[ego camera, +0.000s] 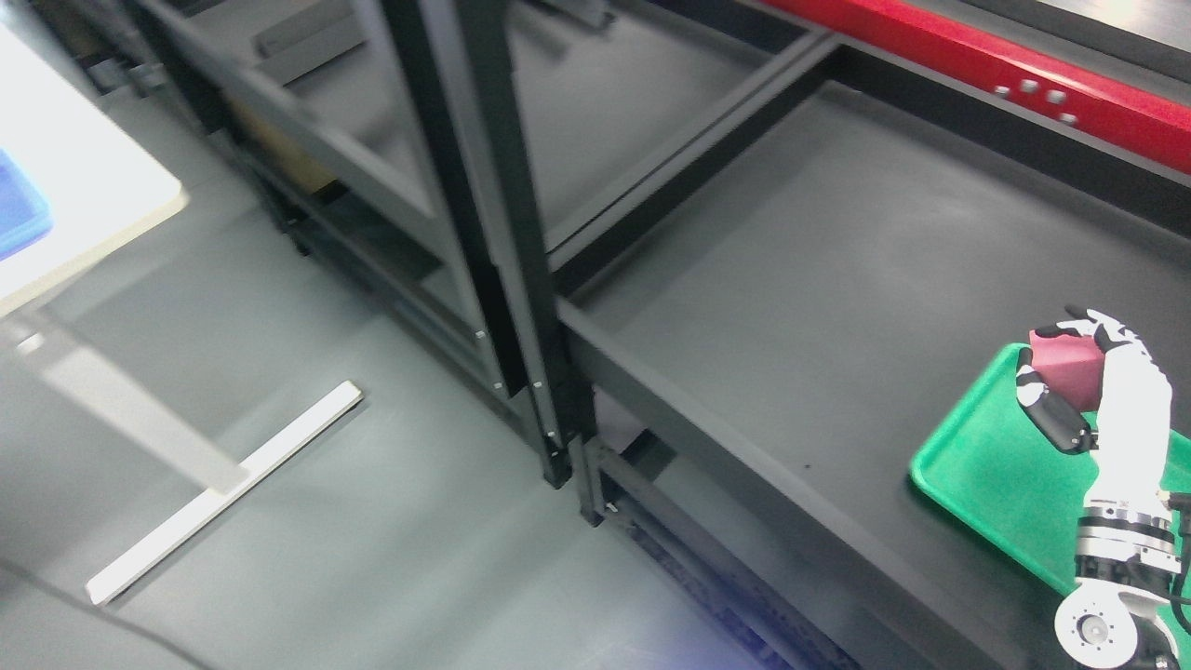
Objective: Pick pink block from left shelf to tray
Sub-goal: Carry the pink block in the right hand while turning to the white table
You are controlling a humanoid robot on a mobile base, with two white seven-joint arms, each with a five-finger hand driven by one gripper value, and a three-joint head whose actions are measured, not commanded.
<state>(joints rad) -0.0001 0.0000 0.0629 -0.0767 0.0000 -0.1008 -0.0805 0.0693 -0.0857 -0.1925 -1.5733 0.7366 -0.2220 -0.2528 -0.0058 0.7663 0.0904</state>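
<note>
The pink block (1065, 370) is a dark pink cube, held in my right hand (1070, 372) at the far right of the head view. The white and black fingers (1050, 414) curl around it from both sides. Hand and block hover over the far left corner of the green tray (986, 465), which lies on the dark grey shelf board (819, 307). Whether the block touches the tray, I cannot tell. My right forearm rises from the bottom right corner. The left arm does not show.
A black shelf upright (493, 233) splits the picture, with another dark shelf unit (307, 140) behind it at left. A red beam (1005, 74) runs along the top right. A white table (74, 195) with a blue object (19, 209) stands at far left over grey floor.
</note>
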